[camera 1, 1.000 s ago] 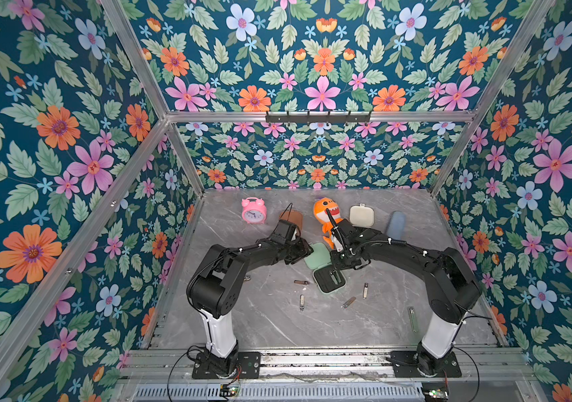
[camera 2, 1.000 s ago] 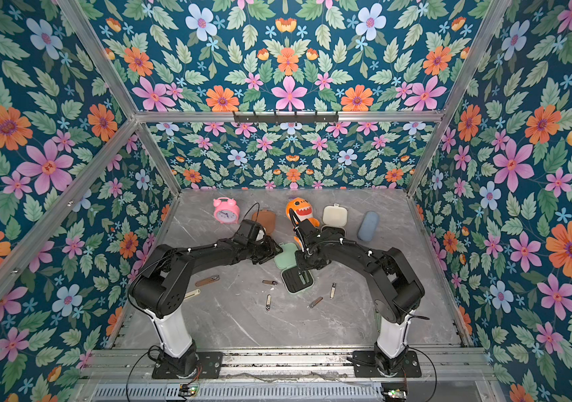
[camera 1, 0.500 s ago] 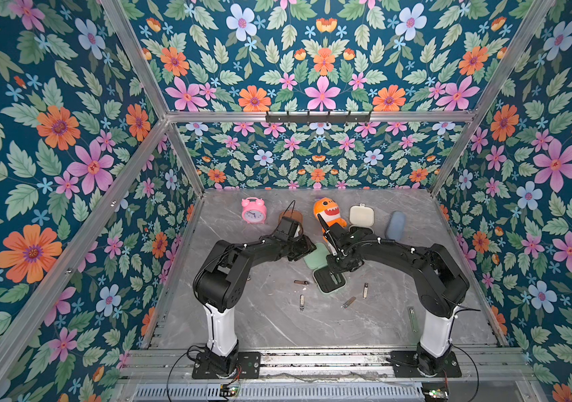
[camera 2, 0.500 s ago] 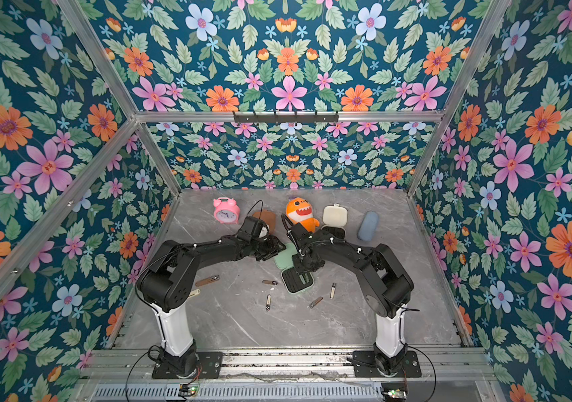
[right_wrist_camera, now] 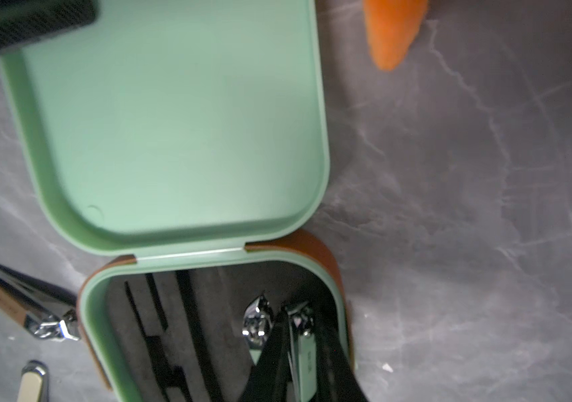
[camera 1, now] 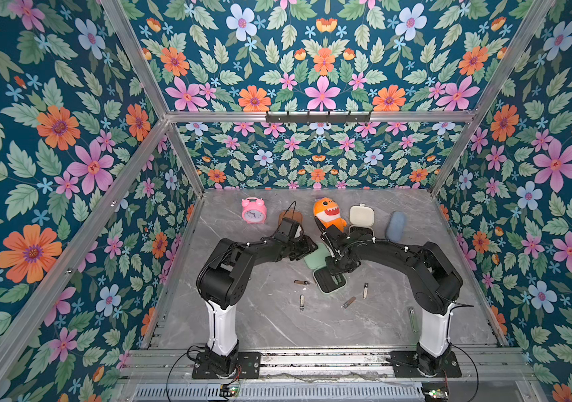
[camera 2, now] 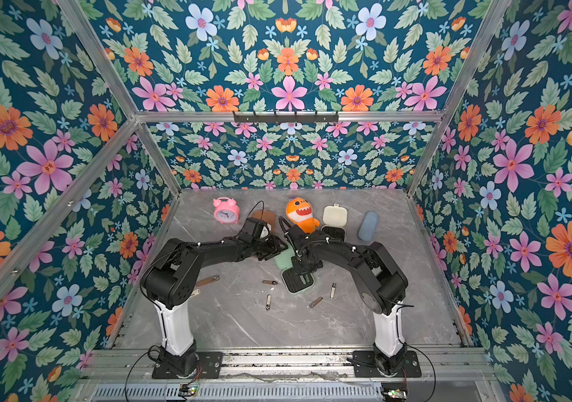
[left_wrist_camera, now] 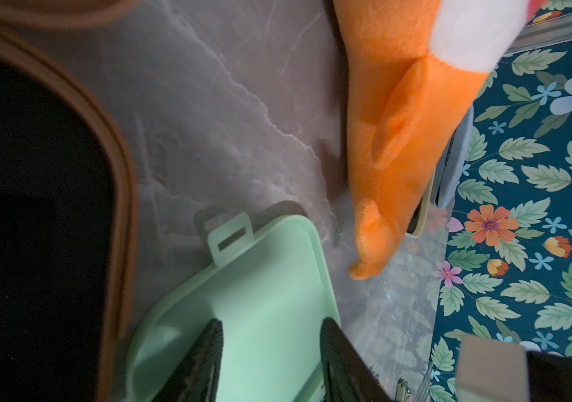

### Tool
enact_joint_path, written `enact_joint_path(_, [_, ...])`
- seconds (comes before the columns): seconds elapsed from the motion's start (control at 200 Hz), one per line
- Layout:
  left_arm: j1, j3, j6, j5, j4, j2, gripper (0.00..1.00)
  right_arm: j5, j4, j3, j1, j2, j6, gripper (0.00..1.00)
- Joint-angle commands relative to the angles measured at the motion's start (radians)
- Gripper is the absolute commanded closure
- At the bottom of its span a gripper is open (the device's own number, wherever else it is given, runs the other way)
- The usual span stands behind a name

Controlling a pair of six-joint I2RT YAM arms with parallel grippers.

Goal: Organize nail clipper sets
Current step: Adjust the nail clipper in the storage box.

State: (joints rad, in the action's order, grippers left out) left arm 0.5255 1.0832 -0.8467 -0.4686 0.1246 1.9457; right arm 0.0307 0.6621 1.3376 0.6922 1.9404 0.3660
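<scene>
On the grey marble table (camera 1: 277, 323), the mint green case (camera 1: 315, 259) lies open at the centre.
The left gripper (left_wrist_camera: 270, 351) stands spread over its flat lid; the right gripper (right_wrist_camera: 300, 334), inside the black-lined base, pinches a mint-handled clipper (right_wrist_camera: 307, 358).

We see the left arm (camera 1: 243, 254) and the right arm (camera 1: 403, 255), both mostly black. Each has a white post (camera 1: 222, 327) on a flat black plate (camera 1: 251, 363). Thin black cables (camera 1: 169, 377) curl out there. Little white ties (camera 1: 248, 244) wrap the arms. The jaws are black with tiny ridges.
</scene>
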Motion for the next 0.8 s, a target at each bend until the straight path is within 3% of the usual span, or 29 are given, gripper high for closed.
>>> enact_joint_path(0.0, [0.001, -0.012, 0.008, 0.009, -0.055, 0.009, 0.51, 0.035, 0.029, 0.009, 0.010, 0.018, 0.003, 0.84])
enact_joint_path(0.34, [0.001, -0.030, 0.007, 0.003, -0.040, 0.011, 0.51, 0.134, 0.073, 0.018, 0.031, 0.055, 0.044, 0.98])
enact_joint_path(0.795, [0.001, -0.040, 0.007, 0.004, -0.031, 0.016, 0.51, 0.253, 0.124, 0.034, 0.088, 0.120, 0.083, 0.99])
